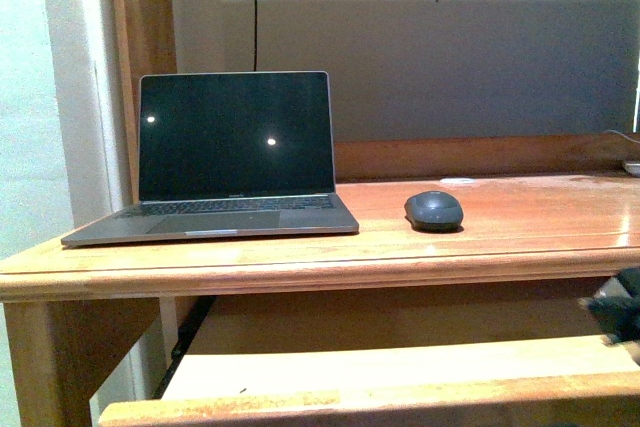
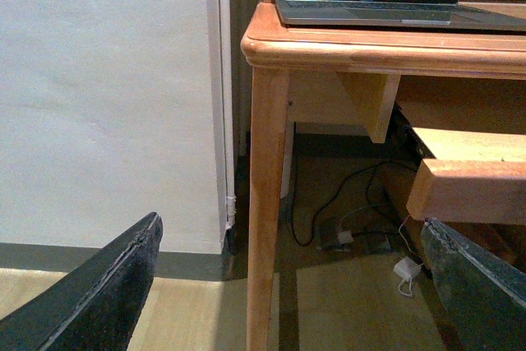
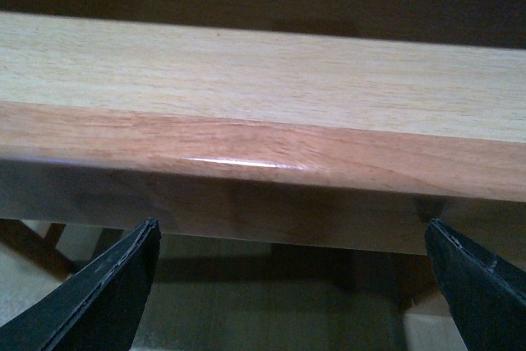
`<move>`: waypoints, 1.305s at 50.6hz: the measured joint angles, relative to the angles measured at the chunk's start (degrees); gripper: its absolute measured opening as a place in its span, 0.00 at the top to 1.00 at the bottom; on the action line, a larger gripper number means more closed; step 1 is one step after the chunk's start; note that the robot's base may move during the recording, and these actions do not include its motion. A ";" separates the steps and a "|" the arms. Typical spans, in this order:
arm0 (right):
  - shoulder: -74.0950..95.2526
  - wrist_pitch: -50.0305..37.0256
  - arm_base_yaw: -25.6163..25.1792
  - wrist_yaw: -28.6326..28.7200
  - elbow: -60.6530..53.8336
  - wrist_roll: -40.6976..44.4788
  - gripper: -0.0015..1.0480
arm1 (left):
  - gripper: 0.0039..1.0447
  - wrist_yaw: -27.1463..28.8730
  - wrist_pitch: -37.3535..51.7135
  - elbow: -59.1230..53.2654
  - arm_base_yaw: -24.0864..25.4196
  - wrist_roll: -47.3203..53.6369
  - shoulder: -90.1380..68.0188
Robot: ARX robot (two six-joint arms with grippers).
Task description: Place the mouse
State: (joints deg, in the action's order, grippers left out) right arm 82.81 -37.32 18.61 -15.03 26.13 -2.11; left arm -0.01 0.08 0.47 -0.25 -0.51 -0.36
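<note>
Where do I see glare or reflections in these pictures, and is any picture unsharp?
Front view: two bright spots reflect on the dark laptop screen; the mouse casts a thin shadow. Right wrist view: a glare streak on the pull-out shelf edge, slightly soft. Left wrist view: sharp, evenly lit.

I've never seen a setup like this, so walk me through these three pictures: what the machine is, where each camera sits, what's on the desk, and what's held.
This is a two-armed robot. The front view looks out from its body at a wooden desk holding an open laptop, screen dark, and the mouse to the right of it. A pulled-out tray sits below.

The other two pictures come from wrist cameras. The left tool hangs open beside the desk leg; the right tool is open in front of a wooden edge. Neither holds anything.
</note>
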 joint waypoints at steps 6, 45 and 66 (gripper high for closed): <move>7.45 0.11 0.94 -3.37 7.45 -0.11 0.07 | 0.07 0.00 0.00 0.00 0.00 0.00 0.00; -5.07 16.48 1.75 -4.52 11.50 -8.44 0.07 | 0.07 0.00 0.00 0.00 0.00 0.00 0.00; -64.19 45.03 15.87 -26.49 -15.54 -15.78 0.07 | 0.07 0.00 0.00 0.00 0.00 0.00 0.00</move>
State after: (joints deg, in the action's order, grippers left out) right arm 18.61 7.70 34.48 -41.52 10.59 -17.89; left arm -0.01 0.08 0.47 -0.25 -0.51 -0.36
